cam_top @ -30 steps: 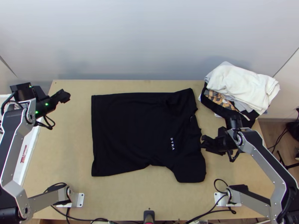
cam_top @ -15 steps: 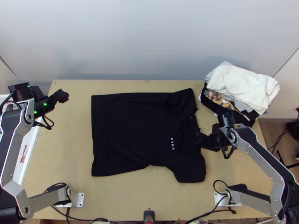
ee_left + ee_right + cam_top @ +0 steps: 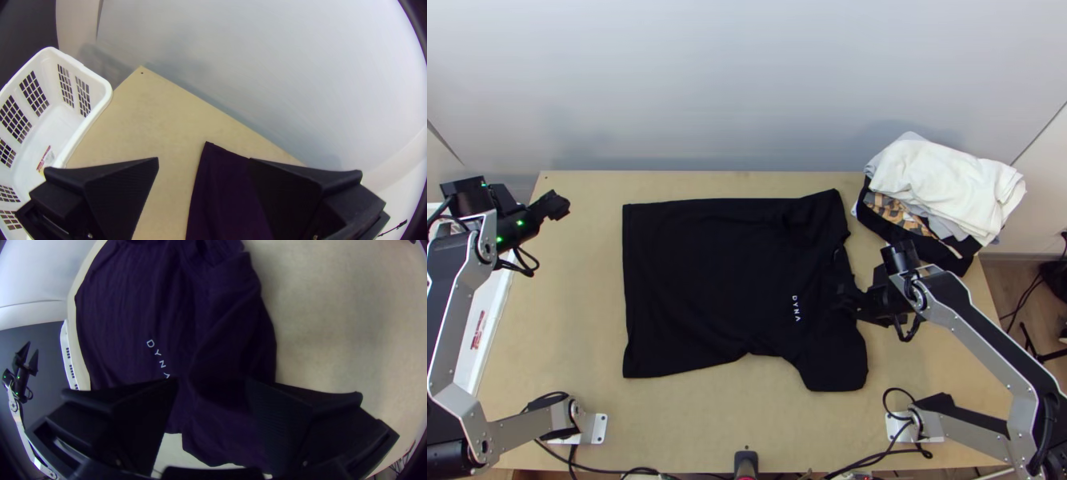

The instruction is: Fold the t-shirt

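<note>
Top view: black t-shirt (image 3: 707, 280) is spread on the wooden table (image 3: 571, 320), unfolded, hem toward the left arm, collar (image 3: 840, 264) toward the right arm. Right gripper (image 3: 847, 302) sits at the neck end, between collar and near sleeve (image 3: 837, 364). Main risk there: grab lands off the shoulder line, so the sleeve swings loose or the fold goes in skewed. Left gripper (image 3: 561, 206) hangs well apart from the shirt, off past the hem. If right pulls alone, nothing pins the hem side; whole shirt may slide or twist instead of folding. Folded-clothes pile (image 3: 947, 184) is just beside the right wrist; a wide swing that way could knock it. Left wrist view: left fingers are apart, nothing between them gripped, a hem corner of the shirt beyond. White laundry basket (image 3: 95, 89) stands by the table edge; a low sweep outward could clip its rim. Right wrist view: right fingers are apart too, over wrinkled cloth near the chest lettering (image 3: 159, 358), not clamped. Can't tell how high the tips are. Close too high and they'd come up empty; too deep and they'd likely pinch both layers, or scrape the table and bunch the fabric.
</note>
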